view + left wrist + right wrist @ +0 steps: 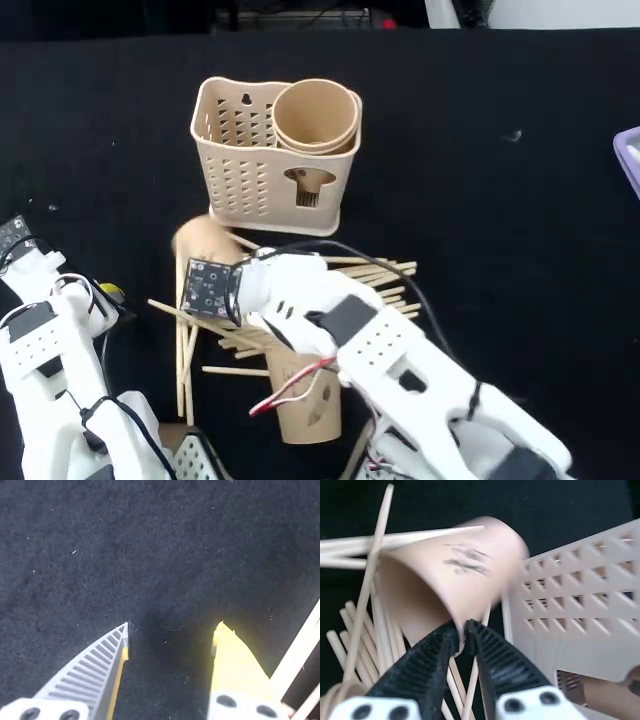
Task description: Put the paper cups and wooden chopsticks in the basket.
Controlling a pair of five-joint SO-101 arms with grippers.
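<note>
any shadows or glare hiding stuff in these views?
Left wrist view: the open left hand throws a dark shadow on the cloth between its tips, and nothing lies there. Right wrist view: the cup pinched in the right hand is well lit, no glare. High view: even light, no glare on cloth or basket.

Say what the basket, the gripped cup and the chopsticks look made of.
Basket: probably moulded plastic, beige and smooth, with even rows of slots.
Cup: thin paper, tan and matte, with a thin wall at the rim.
Chopsticks: pale bare wood by the look, dull, no varnish shine.
</note>
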